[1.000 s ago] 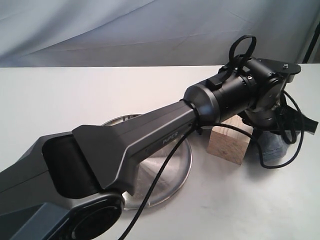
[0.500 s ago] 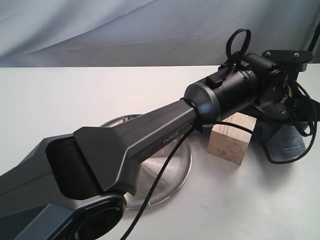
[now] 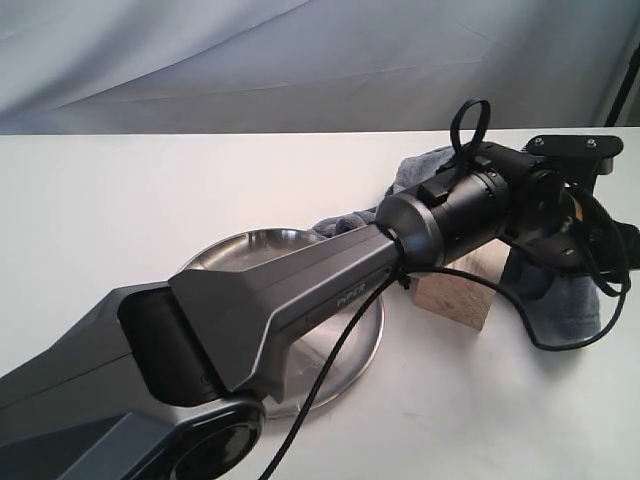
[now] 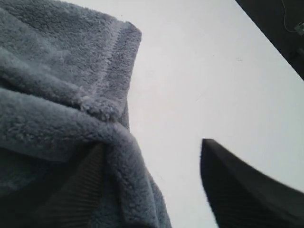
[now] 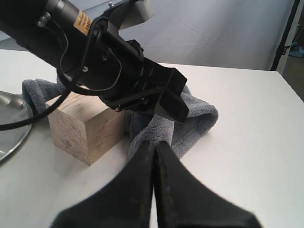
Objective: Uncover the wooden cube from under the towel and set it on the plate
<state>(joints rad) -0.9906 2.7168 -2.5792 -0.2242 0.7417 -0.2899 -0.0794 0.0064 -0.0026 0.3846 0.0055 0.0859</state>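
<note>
The wooden cube [image 5: 80, 126] [image 3: 455, 295] stands uncovered on the white table, a short gap right of the steel plate [image 3: 345, 330] [image 5: 9, 118]. The blue-grey towel [image 5: 194, 118] [image 3: 570, 300] [image 4: 57, 95] lies bunched behind and right of the cube, touching its far side. My left gripper [image 4: 149, 145] [image 5: 156, 95] hovers low over the towel, open; a fold rests against one finger and bare table shows before the other finger [image 4: 237, 190]. My right gripper [image 5: 154, 145] is shut and empty, held high above the table, away from the towel.
The left arm [image 3: 300, 290] stretches across the plate and hides much of it. Loose black cables [image 3: 570, 330] hang from its wrist. A grey curtain [image 3: 250, 60] backs the table. A black pole [image 5: 285, 33] stands past the table's right edge.
The left arm has shifted slightly, so more of the plate's far rim and the towel behind the arm now show. The cube has not moved.
</note>
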